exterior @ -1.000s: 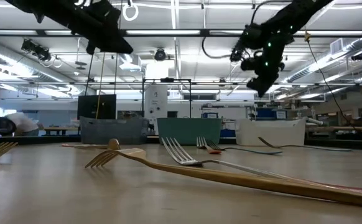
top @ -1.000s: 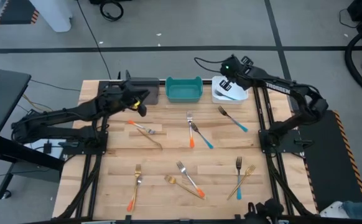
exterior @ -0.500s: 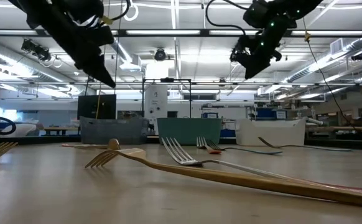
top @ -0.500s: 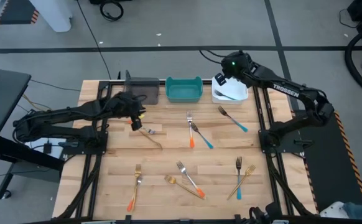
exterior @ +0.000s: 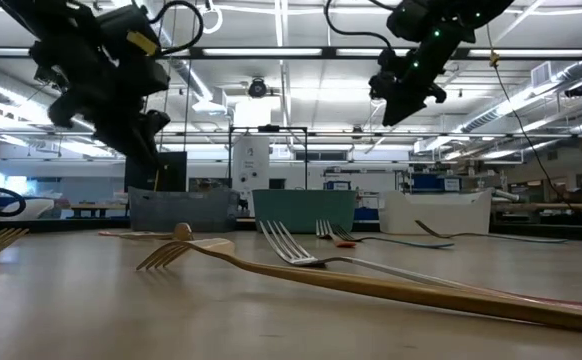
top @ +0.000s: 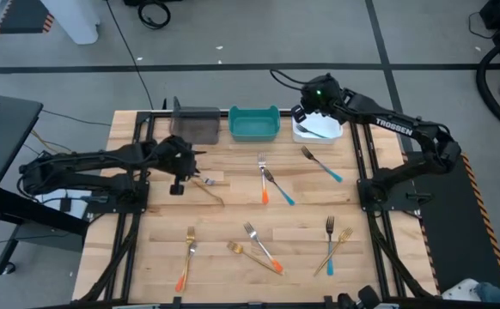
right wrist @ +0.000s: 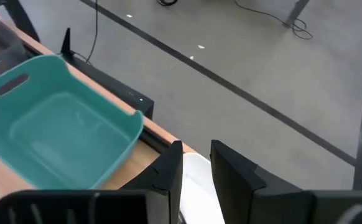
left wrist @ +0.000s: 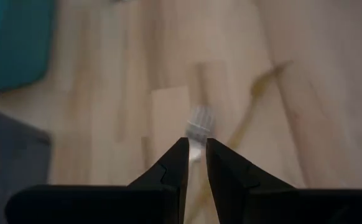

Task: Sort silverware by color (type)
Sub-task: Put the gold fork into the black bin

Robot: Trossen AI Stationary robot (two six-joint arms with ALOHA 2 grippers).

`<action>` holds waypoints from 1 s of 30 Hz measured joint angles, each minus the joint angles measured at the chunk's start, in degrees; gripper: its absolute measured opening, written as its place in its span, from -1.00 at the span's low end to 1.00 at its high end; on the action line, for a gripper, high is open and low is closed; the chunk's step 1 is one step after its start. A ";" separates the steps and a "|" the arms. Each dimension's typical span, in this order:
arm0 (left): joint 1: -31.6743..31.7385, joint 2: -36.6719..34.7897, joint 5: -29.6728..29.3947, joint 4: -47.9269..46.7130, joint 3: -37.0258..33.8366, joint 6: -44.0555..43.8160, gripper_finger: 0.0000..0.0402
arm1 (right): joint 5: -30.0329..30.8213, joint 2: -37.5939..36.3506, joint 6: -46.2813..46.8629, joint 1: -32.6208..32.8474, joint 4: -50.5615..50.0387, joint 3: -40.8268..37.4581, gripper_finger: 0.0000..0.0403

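Above the orange-handled fork (top: 200, 179), the left gripper (top: 179, 187) has descended.

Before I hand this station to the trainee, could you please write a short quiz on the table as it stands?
1. Which bin stands in the middle of the row: A the grey bin, B the teal bin, C the white bin?
2. True or false: the teal bin holds several forks.
3. Which arm's end effector hangs by the white bin?
Key: 1 B; 2 false; 3 the right end effector.
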 joint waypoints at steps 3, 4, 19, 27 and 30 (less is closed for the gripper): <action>-0.55 2.50 0.85 2.94 -1.79 1.90 -0.68 | 0.00 0.00 -0.01 0.48 -0.04 0.00 -0.55; -0.80 3.54 0.86 3.70 -2.36 2.67 -0.68 | 0.00 0.00 -0.01 0.57 -0.10 0.00 -0.55; -6.50 18.26 -5.47 11.51 -3.38 6.52 -0.68 | 0.00 0.02 -1.86 0.55 -1.32 0.00 -0.55; -6.48 19.72 -5.02 12.33 -3.14 6.48 -0.68 | 0.02 0.04 -4.44 0.48 -1.96 0.00 -0.55; -6.18 18.85 -5.44 12.39 -3.32 5.84 -0.68 | 0.02 0.04 -4.55 0.48 -1.99 0.00 -0.55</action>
